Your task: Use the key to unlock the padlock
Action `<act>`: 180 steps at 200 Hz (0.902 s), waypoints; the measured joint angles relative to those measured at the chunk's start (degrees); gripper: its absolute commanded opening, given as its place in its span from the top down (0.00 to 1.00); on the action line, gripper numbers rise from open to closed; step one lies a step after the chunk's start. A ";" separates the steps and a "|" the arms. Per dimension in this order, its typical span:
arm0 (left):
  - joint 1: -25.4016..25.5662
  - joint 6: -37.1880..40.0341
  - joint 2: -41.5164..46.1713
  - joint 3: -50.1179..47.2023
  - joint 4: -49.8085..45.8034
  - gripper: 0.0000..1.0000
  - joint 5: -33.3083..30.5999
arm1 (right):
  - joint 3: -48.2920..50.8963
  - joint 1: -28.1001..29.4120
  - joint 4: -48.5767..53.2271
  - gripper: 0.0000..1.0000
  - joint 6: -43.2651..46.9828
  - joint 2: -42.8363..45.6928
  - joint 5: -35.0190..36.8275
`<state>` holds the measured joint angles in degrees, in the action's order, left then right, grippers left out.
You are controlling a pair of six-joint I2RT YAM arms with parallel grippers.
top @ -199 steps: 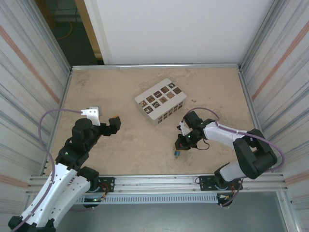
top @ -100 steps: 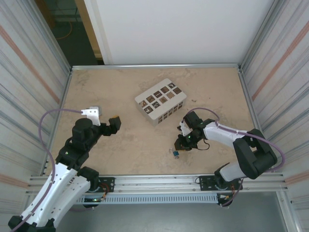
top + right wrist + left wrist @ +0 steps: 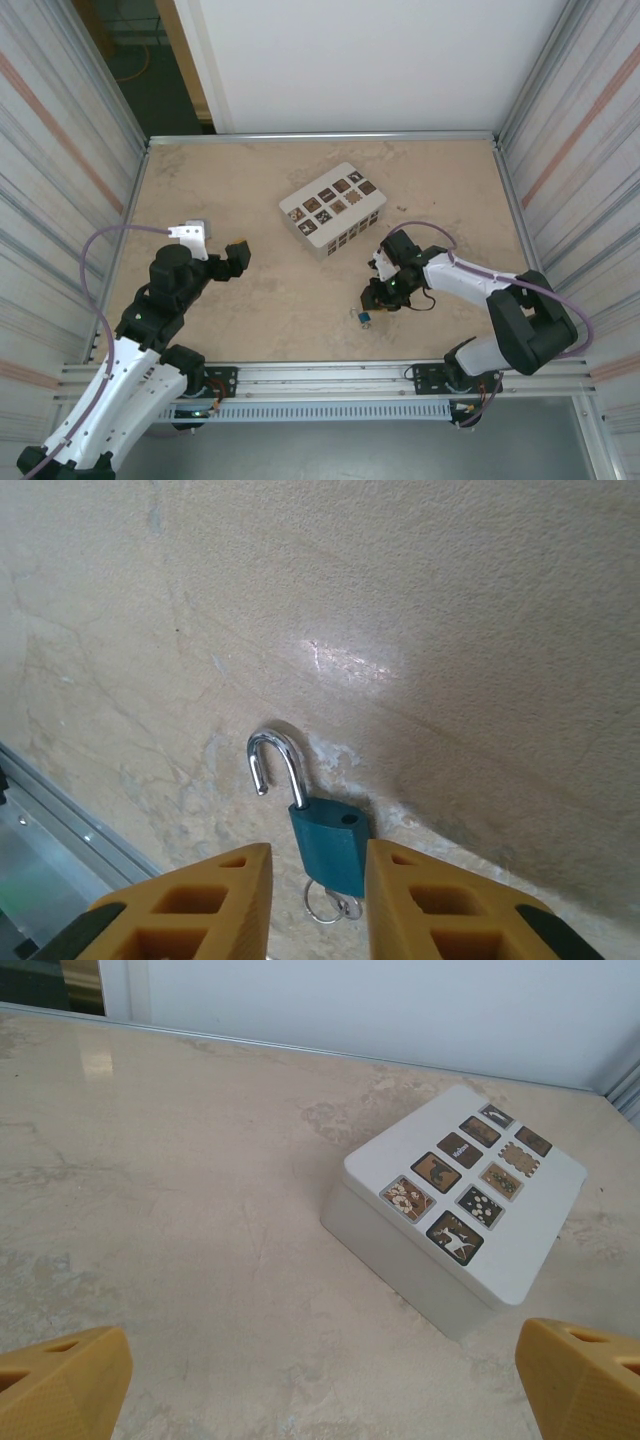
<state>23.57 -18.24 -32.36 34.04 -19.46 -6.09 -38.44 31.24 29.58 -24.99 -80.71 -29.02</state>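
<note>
1. Ribbed metal walls (image 3: 60,150) hem in a beige stone-look table (image 3: 290,310), and the action is down by the near edge, right of middle.
2. That's where the padlock (image 3: 330,848) lies flat: blue body, silver shackle (image 3: 278,765) hooked up and away, with 1 leg clear out of the body. It looks sprung to me, so the unlocking reads as done or all but done.
3. A key ring (image 3: 324,906) peeks out at the body's bottom end. Whether the key sits in the keyhole, I can't make out.
4. The right gripper (image 3: 318,865) straddles the body with its jaws parted. There's daylight along 1 side, and the other finger (image 3: 440,910) is just beside the body or grazing it. That's slack, not clamping, and nothing is carried.
5. The step in hand, as I read it, is to let go and clear off. To do it well, widen until both fingers stand off the body. Then lift straight away from the table with no sideways drag. A dragging finger could snag the ring or nudge the shackle back toward its hole.
6. The left gripper (image 3: 238,256) waits toward the left edge, jaws spread wide, empty.
7. There's 1 container on show: the white box (image 3: 450,1260), about mid-table and well apart from the padlock. Its lid is down, with 2 rows of brown picture tiles on top. What's inside is hidden.
</note>
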 measured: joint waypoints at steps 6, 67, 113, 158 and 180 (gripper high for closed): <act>0.00 0.00 0.00 0.00 0.00 0.01 0.00 | -0.02 0.00 0.13 0.64 -0.02 0.24 0.35; 0.00 0.00 -0.48 0.00 0.00 0.01 0.00 | -0.02 -0.07 1.31 0.44 -0.09 6.43 3.63; 0.00 -0.02 -0.48 0.00 -0.02 0.01 0.00 | -0.02 -2.64 2.16 0.33 -0.28 14.60 6.62; 0.00 -0.22 -0.85 0.00 0.00 0.01 -0.02 | 0.68 -7.91 1.73 0.20 -0.46 24.74 9.99; 0.00 -0.22 -1.09 0.00 0.07 0.01 -0.48 | 1.53 -10.73 1.75 0.12 -0.37 30.10 12.17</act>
<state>23.57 -18.46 -33.45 34.04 -19.40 -6.57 -36.91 20.51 31.33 -25.36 -50.61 -16.84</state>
